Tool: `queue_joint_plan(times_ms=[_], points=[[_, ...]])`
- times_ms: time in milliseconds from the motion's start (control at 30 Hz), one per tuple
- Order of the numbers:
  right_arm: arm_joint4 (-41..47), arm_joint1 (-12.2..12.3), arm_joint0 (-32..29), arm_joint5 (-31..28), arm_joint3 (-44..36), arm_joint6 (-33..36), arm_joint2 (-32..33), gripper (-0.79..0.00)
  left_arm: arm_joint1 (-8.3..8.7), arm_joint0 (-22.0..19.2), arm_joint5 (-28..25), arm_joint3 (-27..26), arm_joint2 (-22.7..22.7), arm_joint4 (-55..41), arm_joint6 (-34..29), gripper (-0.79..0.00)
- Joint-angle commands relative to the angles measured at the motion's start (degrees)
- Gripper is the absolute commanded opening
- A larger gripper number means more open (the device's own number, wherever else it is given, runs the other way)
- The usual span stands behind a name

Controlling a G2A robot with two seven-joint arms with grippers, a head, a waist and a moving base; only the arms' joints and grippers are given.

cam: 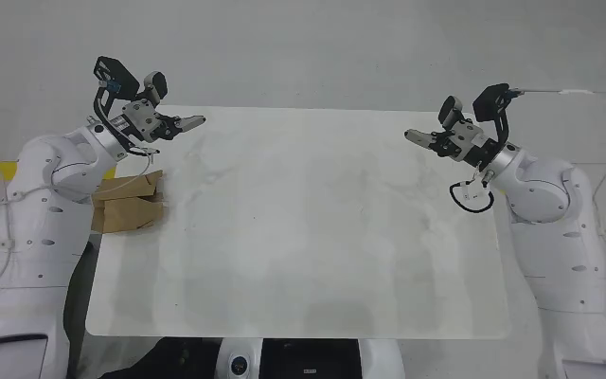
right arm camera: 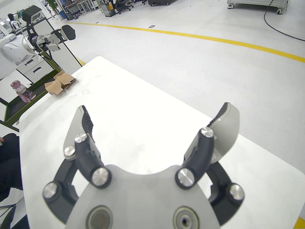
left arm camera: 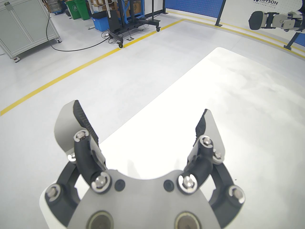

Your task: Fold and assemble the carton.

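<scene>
A white rectangular table (cam: 303, 237) with rounded corners was seen from above, its surface faintly smudged. A brown carton (cam: 131, 203), not yet assembled, was laid across the table's left edge, about midway along it, part of it hanging past the edge.

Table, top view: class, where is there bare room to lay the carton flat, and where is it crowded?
Bare: the whole table between the left end effector and right end effector, down to the near edge. Crowded: the side edge nearest the left end effector, where the carton lies.
</scene>
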Motion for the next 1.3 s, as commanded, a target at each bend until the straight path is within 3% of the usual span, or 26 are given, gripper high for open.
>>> queue_joint_plan(times_ms=[0,767,867,967,1100,1267], points=[[0.0,0.0,0.0,0.0,0.0,0.0,0.0,-0.001,0.0,0.0,0.0,0.0,0.0,0.0,0.0,-0.001],[0.0,0.0,0.0,0.0,0.0,0.0,0.0,-0.001,0.0,0.0,0.0,0.0,0.0,0.0,0.0,0.0],[0.0,0.0,0.0,0.0,0.0,0.0,0.0,0.0,-0.11,1.3,1.6,-0.7,0.0,-3.7,-1.1,0.0],[0.0,0.0,0.0,0.0,0.0,0.0,0.0,0.0,-0.09,1.8,8.1,-0.3,-1.4,-11.0,-6.8,0.0],[0.0,0.0,0.0,0.0,0.0,0.0,0.0,0.0,0.04,1.5,18.4,-0.5,-3.6,-27.3,-21.8,0.0],[0.0,0.0,0.0,0.0,0.0,0.0,0.0,0.0,0.73,2.3,24.5,-0.4,-7.8,-43.8,-35.2,0.0]])
